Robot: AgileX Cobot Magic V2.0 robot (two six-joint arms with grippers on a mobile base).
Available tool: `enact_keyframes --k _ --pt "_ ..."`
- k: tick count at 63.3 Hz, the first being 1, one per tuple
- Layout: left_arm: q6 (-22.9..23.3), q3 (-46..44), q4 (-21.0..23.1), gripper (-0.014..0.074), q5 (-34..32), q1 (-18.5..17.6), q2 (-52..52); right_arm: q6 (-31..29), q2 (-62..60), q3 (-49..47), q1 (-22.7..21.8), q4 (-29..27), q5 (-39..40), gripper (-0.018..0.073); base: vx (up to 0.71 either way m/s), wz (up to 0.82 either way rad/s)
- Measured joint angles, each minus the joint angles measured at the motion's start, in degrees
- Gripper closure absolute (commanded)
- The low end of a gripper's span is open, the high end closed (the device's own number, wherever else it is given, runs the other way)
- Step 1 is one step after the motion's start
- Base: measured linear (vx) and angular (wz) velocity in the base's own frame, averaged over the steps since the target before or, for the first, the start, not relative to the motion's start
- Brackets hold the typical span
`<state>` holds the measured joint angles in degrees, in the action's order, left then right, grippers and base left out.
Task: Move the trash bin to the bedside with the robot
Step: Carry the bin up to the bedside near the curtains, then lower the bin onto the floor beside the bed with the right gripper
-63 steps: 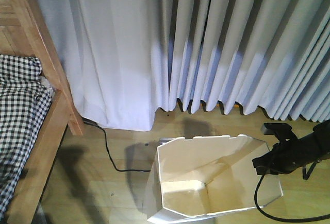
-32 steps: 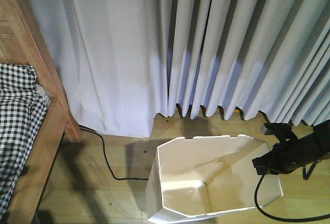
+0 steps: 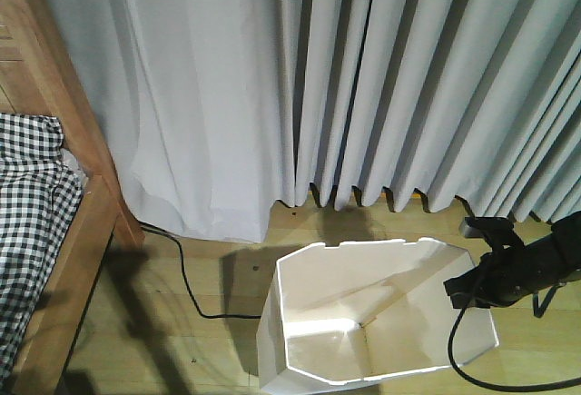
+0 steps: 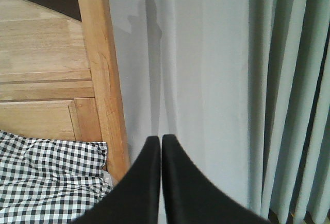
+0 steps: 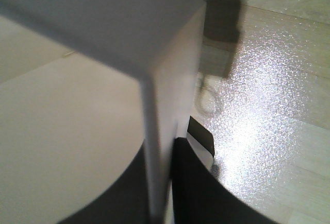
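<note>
Wood floor, pale curtains across the whole back.

Far left is the bed: wooden frame with checked bedding on it. The left gripper faces the bedpost in its wrist view, tips pressed together with nothing between them (idle for this step).

Next right, a black cable runs over the floor from under the curtain toward the bin. The bin sits centre-right, upright and well apart from the bed, with bare floor between them. Its base is cut off by the frame edge, so I can't tell whether it's lifted or resting.

Far right, the right gripper pinches the bin's right wall at the rim. The wrist view shows the thin wall sandwiched between the two black fingers, which are closed down to the wall's thickness.

My read: this is mid-transport, with the bin gripped but not at the bedside yet.

To do it well:
- This is a one-sided pinch on thin plastic, so expect the wall to flex. Drive the base slowly and don't twist the wrist.
- The cable lies on the path, so carry the bin over it or pass in front of it, or the bottom edge may snag.
- Stop with the bin just beside the frame, not jammed against it.
- Set it flat before letting go.
</note>
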<state>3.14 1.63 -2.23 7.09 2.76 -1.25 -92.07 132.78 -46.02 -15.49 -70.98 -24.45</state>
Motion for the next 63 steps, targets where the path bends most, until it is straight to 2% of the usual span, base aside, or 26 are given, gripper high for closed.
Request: enact_keyframes --k 16,31,41,53,63 --pt "0.0 0.0 0.0 0.0603 0.0 0.0 0.0 -0.1 0.0 0.0 0.0 -0.3 0.6 0.0564 0.00 -0.01" --pt "0.0 0.0 0.0 0.0603 0.0 0.0 0.0 0.5 0.4 -1.2 0.0 -1.8 5.9 0.0564 0.00 0.00" --pt "0.0 0.0 0.0 0.0603 0.0 0.0 0.0 4.8 3.9 -6.3 0.0 -1.3 9.9 0.0564 0.00 0.00" --pt "0.0 0.0 0.0 0.0603 0.0 0.0 0.0 10.9 11.2 -13.5 0.0 -0.1 10.6 0.0564 0.00 0.00" --pt "0.0 0.0 0.0 0.0603 0.0 0.0 0.0 14.8 17.5 -19.0 0.0 5.7 8.1 0.0564 0.00 0.00"
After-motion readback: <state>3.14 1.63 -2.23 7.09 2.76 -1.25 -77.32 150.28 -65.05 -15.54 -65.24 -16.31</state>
